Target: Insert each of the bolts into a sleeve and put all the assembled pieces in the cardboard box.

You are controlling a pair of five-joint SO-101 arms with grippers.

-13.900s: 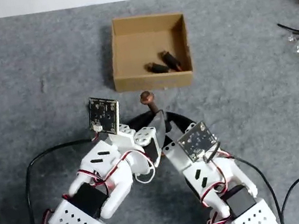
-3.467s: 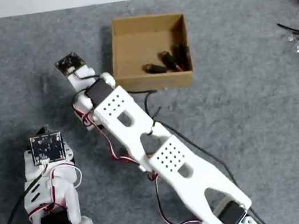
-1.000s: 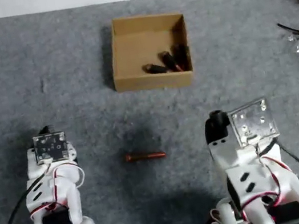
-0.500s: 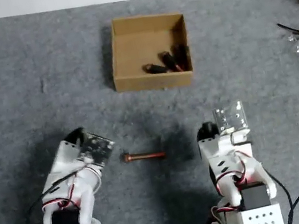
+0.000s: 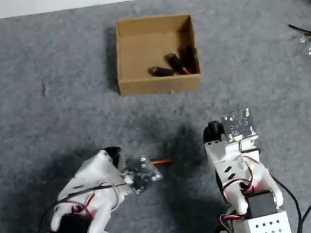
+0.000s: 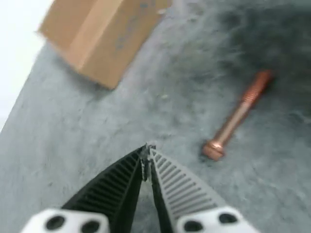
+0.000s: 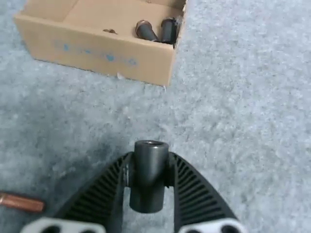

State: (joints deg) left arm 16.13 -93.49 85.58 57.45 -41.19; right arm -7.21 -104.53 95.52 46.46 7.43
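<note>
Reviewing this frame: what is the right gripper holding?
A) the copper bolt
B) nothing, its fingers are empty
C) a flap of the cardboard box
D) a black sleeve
D: in the right wrist view the right gripper is shut on a black sleeve, while the copper bolt lies loose on the table, in neither gripper.

Bolt (image 5: 162, 162) beside left arm (image 5: 95, 184), pieces (image 5: 172, 65) in box (image 5: 159, 84)

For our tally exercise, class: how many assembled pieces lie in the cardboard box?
3, in a corner of the box: first piece nearest the middle, second piece beside it, third piece against the wall. The near wall may hide more.
</note>
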